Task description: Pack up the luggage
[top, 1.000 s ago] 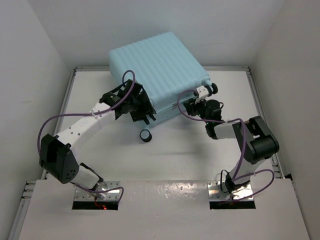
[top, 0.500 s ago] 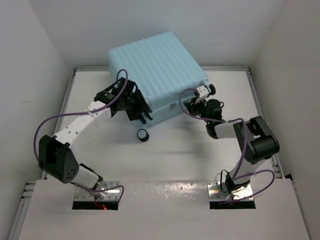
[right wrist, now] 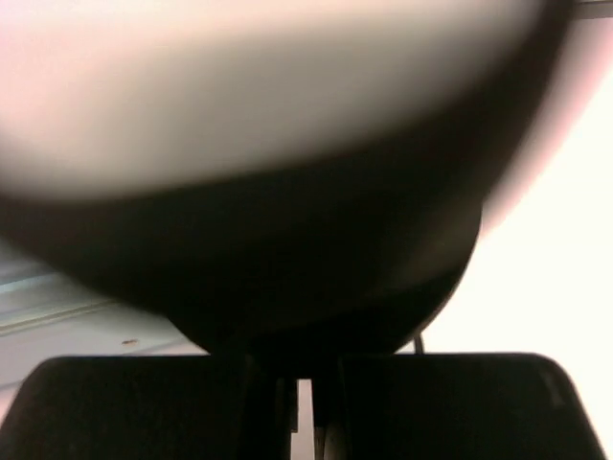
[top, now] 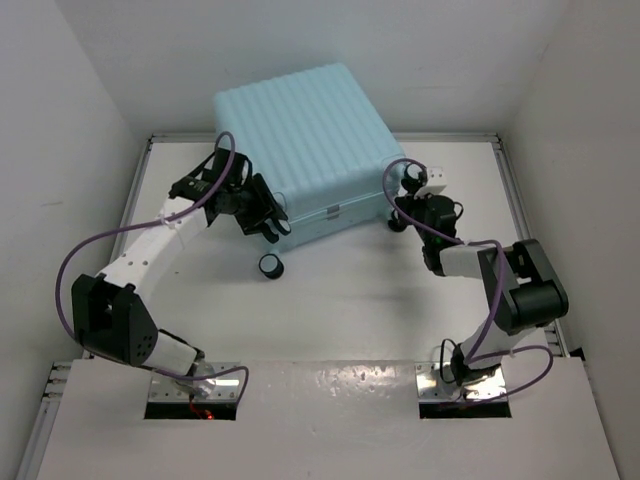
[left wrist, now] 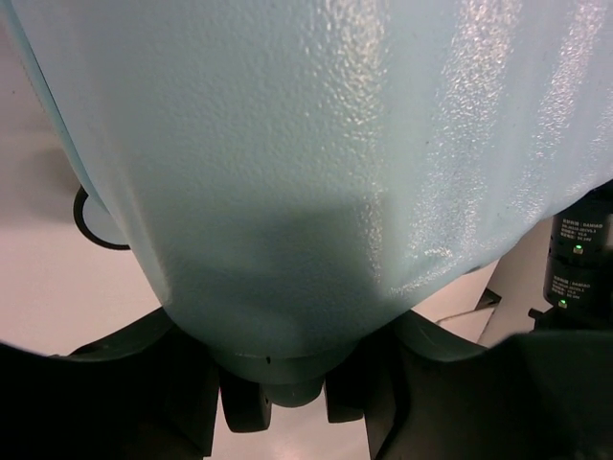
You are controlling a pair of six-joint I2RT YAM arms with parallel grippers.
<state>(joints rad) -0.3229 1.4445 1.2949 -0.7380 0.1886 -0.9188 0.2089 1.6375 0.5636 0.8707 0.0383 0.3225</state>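
The luggage (top: 300, 135) is a big pale aqua ribbed suitcase lying flat at the back of the table. Black wheels stick out at its near left and near right corners. My left gripper (top: 262, 212) is at its near left corner. In the left wrist view the aqua shell (left wrist: 316, 163) fills the frame and my left gripper (left wrist: 295, 398) has its fingers closed on a rounded nub under that corner. My right gripper (top: 410, 203) hangs by the near right corner, shut. The right wrist view shows my right gripper (right wrist: 305, 388) with only a thin slit between the fingers and a dark blurred round shape (right wrist: 287, 259) close ahead.
White walls stand close on the left, right and back. Raised rails (top: 523, 240) run along the table's sides. The bare tabletop (top: 340, 310) lies between the suitcase and the arm bases. Purple cables (top: 90, 250) loop off both arms.
The suitcase has slid and turned to the left together with my left gripper. My right gripper has shut and drifted right and back, off the suitcase's front.
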